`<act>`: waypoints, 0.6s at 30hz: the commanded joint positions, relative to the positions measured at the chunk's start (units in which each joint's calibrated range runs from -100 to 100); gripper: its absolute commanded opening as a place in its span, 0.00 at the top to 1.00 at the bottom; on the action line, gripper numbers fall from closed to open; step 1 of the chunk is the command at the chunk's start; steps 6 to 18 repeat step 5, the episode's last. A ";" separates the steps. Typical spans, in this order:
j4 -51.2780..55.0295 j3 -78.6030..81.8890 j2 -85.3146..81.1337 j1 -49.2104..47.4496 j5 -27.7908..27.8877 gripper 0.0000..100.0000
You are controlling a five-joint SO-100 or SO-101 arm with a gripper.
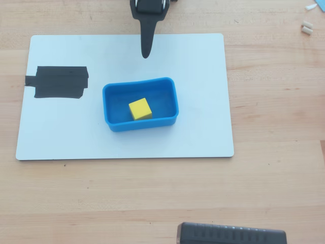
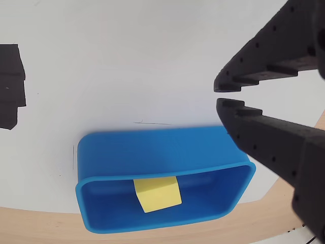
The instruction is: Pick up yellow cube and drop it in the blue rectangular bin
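Cube [image 1: 140, 109], yellow, rests inside blue bin [image 1: 167, 96] on the desk [image 1: 152, 193]. My hand [image 2: 219, 95] hangs beside the bin, nearly closed, holding nothing.

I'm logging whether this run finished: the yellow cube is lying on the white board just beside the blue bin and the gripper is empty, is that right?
Not quite. The cube is inside the bin, resting on its floor, not beside it on the board. The overhead view shows it within the walls, and the wrist view agrees. The rest holds: the gripper is empty, clear of the bin.
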 commanded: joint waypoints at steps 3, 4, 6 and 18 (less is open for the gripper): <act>0.23 -0.88 -1.17 0.37 -0.29 1.00; 0.23 -0.88 -1.17 0.37 -0.29 1.00; 0.23 -0.88 -1.17 0.37 -0.29 1.00; 0.23 -0.88 -1.17 0.37 -0.29 1.00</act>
